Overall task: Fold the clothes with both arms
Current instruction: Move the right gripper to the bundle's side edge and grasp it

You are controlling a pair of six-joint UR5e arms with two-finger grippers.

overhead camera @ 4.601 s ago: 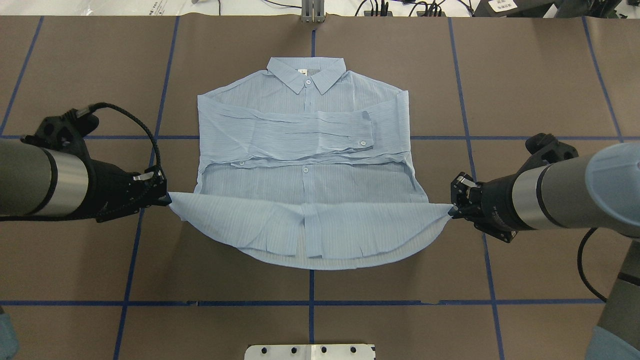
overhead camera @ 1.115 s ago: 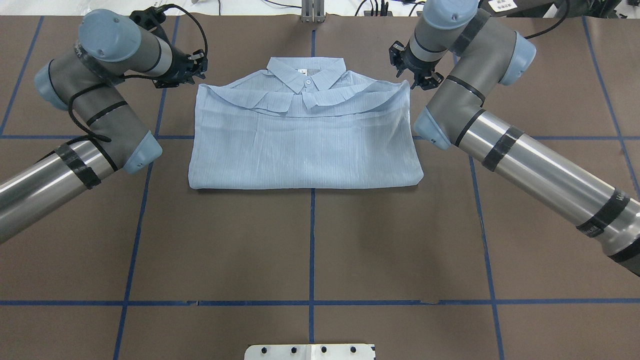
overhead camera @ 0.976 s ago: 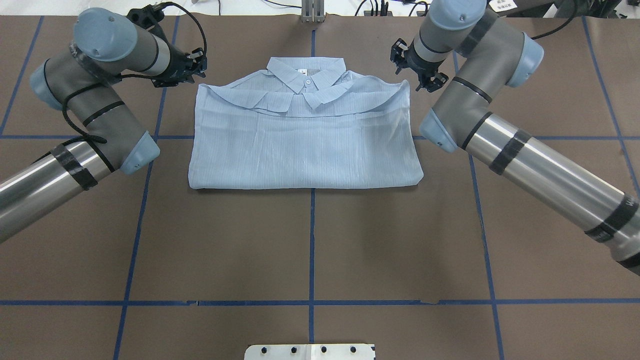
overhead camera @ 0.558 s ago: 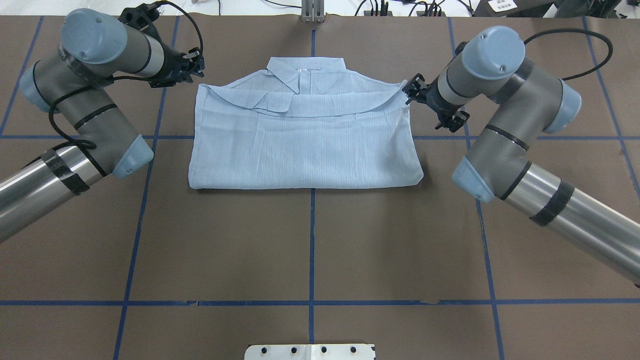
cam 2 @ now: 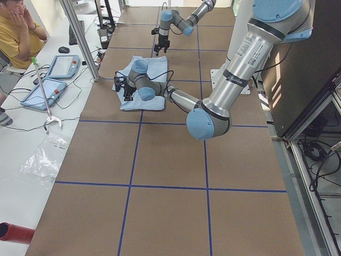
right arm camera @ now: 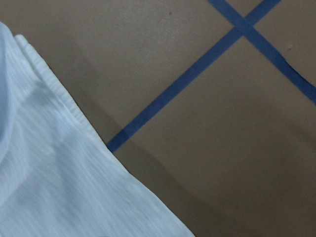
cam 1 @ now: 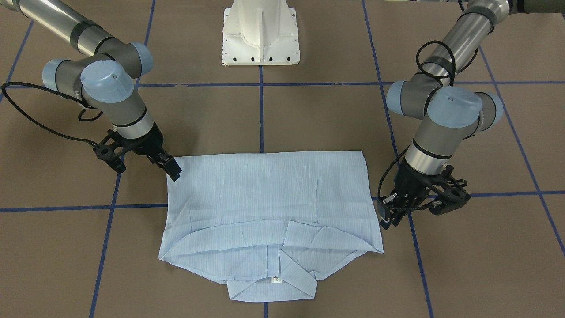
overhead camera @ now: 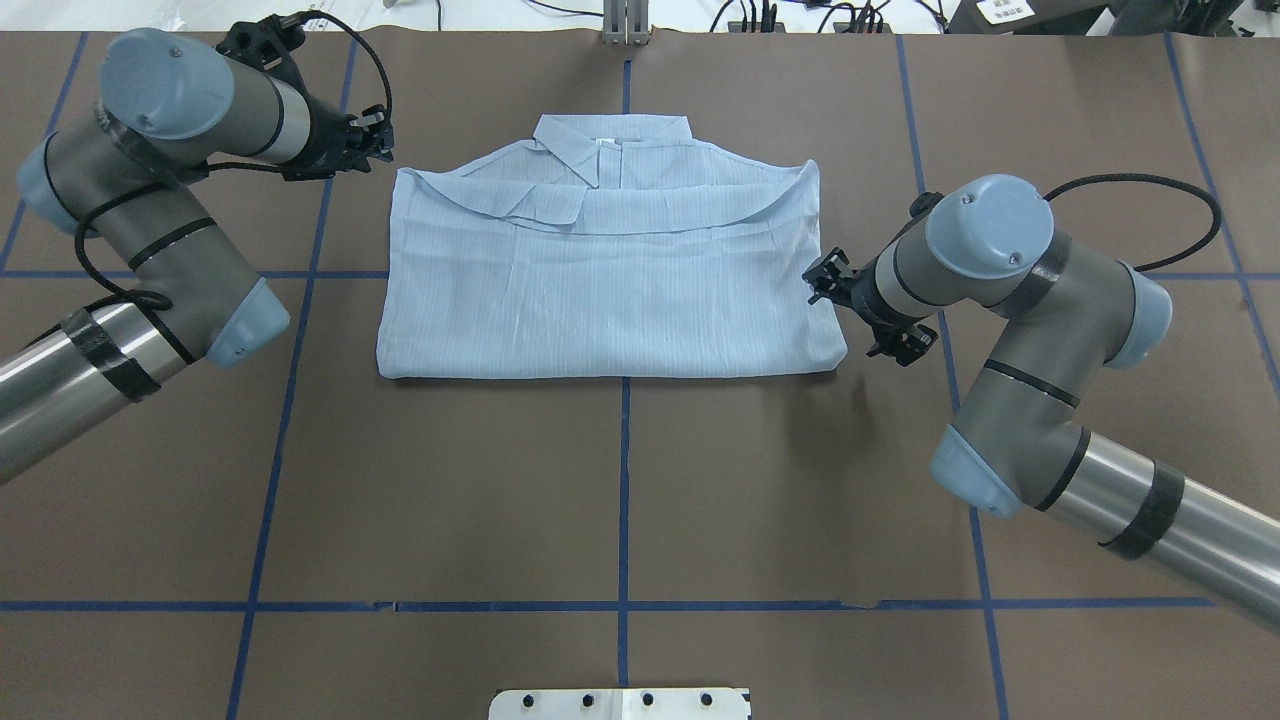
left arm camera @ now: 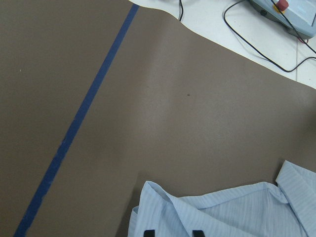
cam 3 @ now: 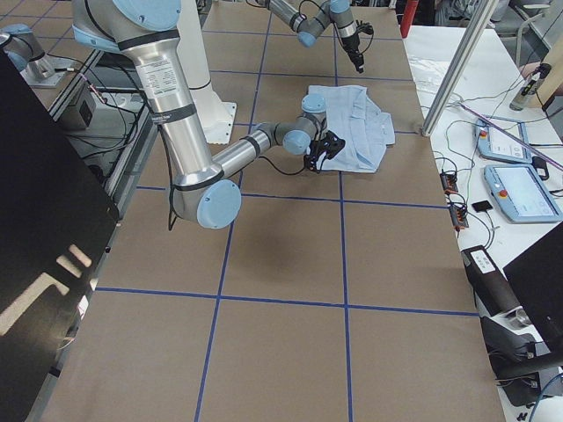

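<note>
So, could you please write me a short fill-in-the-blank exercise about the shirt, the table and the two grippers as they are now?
1. The folded shirt lies on a table marked with ___ tape lines.
2. Of the left gripper and the right gripper, the one nearer the collar is the ___.
3. The pedestal base between the arms is ___.

Missing words: blue; left; white.

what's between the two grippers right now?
The folded shirt: the left gripper sits off its collar-side corner, the right gripper at the opposite side edge. Otherwise only brown table cover. Overhead view shows it.
</note>
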